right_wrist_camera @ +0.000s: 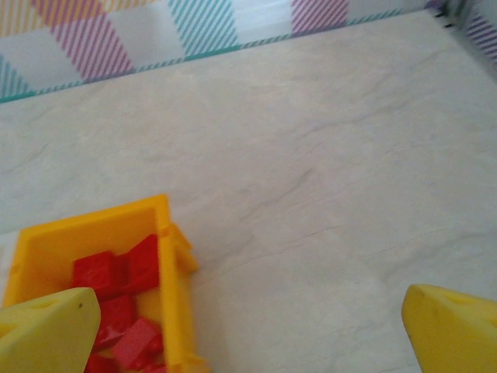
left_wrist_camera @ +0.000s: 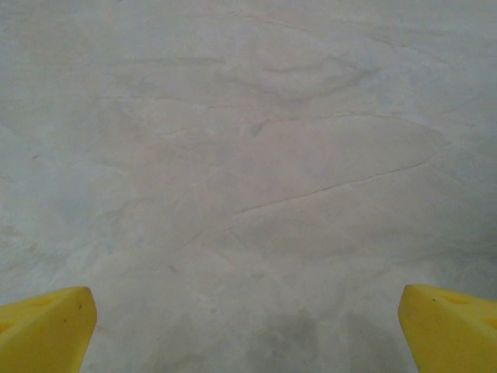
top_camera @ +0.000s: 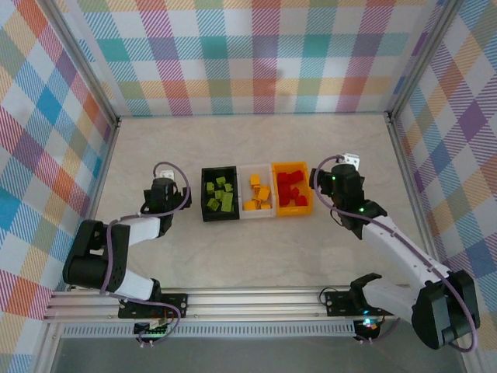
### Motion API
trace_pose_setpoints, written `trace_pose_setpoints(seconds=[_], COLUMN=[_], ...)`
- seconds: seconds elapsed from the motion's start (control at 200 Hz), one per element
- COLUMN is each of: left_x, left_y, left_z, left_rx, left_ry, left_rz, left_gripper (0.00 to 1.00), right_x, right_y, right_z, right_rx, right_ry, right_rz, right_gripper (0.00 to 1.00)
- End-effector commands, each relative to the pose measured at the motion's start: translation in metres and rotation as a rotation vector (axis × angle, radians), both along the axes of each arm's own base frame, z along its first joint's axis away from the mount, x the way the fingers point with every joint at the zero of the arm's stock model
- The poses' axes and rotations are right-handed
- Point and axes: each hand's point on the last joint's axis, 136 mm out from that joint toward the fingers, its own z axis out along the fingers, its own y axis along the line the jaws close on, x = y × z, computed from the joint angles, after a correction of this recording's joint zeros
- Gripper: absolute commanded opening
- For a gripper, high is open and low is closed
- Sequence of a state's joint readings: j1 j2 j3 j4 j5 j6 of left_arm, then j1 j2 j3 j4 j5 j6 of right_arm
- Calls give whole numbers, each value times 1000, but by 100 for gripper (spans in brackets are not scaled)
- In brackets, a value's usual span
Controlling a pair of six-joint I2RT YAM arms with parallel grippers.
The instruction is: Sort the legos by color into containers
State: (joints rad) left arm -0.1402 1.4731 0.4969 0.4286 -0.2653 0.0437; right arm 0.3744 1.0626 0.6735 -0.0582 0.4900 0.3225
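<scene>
Black rectangular plastic bin (top_camera: 220, 217) holds the lime green studded plastic bricks (top_camera: 220, 194). White plastic bin (top_camera: 256, 215) joined to its right holds the yellow-orange bricks (top_camera: 258, 196), and the orange-yellow plastic bin (top_camera: 293, 211) at the right end holds the red bricks (top_camera: 290, 189). The row of three sits mid-way across the pale marbled worktop (top_camera: 256, 140), inside plaid-patterned walls. Left tool (left_wrist_camera: 248, 326): jaws spread wide, yellow fingertips (left_wrist_camera: 46, 330) at the bottom corners of its wrist view, bare worktop between them, nothing gripped. It sits just left of the black bin, not touching it. Right tool (right_wrist_camera: 248, 326): same story, wide open and empty, moving just right of the orange-yellow bin (its wrist view catches that bin's corner at lower left, red bricks piled inside). Can't tell how high either tool sits above the worktop.
</scene>
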Motion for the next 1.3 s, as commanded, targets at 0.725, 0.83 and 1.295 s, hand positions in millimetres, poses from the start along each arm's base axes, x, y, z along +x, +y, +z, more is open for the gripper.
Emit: trace_pose_setpoints(seconds=[0.725, 0.83, 1.295], left_x=[20, 20, 21], left_y=[0, 0, -1], left_z=[15, 14, 13], left_rx=[-122, -121, -118], left_ry=[-213, -211, -205], left_rz=[-53, -54, -55], left_gripper=[100, 100, 100], right_x=[53, 56, 55], right_y=[-41, -48, -52], right_z=[-92, -96, -97], right_rx=[-109, -78, -71], right_ry=[-181, -131, -123], right_rz=[173, 148, 137], right_gripper=[100, 100, 100])
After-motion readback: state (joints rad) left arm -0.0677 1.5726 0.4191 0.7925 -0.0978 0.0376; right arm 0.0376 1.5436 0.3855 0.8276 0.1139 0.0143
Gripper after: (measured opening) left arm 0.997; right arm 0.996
